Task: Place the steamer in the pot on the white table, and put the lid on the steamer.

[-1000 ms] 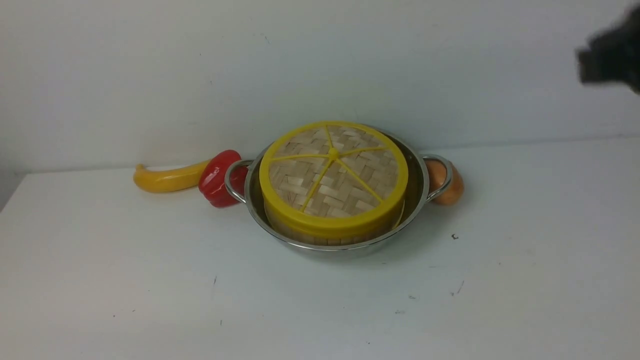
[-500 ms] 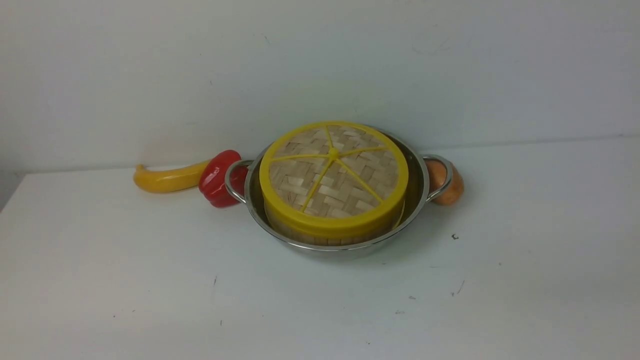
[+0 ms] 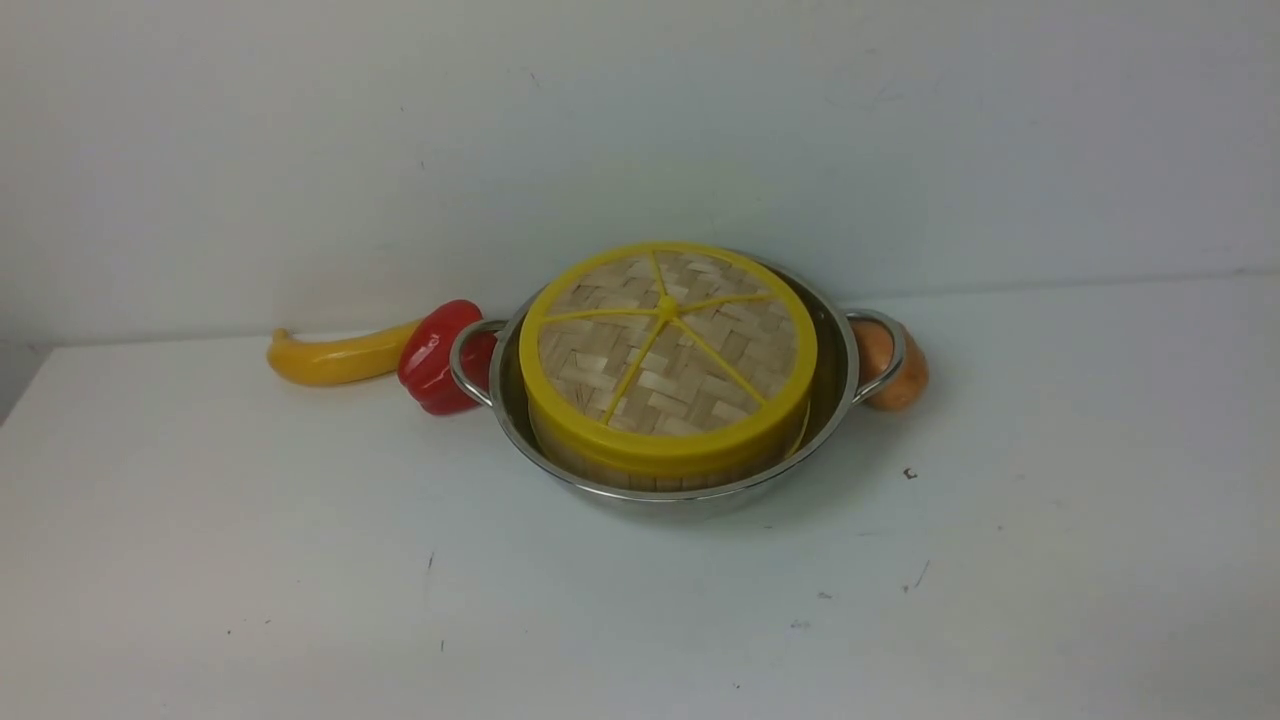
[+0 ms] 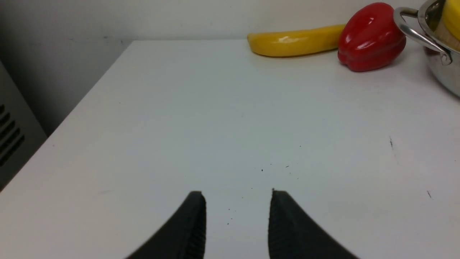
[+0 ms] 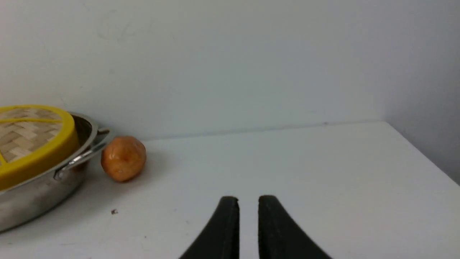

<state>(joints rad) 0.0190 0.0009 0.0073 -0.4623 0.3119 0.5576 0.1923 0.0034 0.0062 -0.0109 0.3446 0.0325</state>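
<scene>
On the white table (image 3: 300, 560) stands the shiny steel pot (image 3: 832, 400) with two loop handles. Inside it sits the steamer (image 3: 600, 470), of which only a strip of bamboo wall shows. The woven lid (image 3: 667, 340) with its yellow rim and spokes lies flat on top and hides the inside. Neither arm appears in the front view. My left gripper (image 4: 238, 194) hovers open over bare table, well away from the pot (image 4: 444, 68). My right gripper (image 5: 248, 198) has a narrow gap with nothing in it, off to the side of the pot (image 5: 36, 198) and lid (image 5: 25, 133).
A long yellow vegetable (image 3: 335, 357) and a red bell pepper (image 3: 435, 357) lie against the pot's left handle. An orange-brown round fruit (image 3: 895, 375) sits behind the right handle. A wall runs close behind. The table edges show in both wrist views.
The dark blur of my right arm at the front view's upper right has left that view. Pot, steamer and lid have not moved.
</scene>
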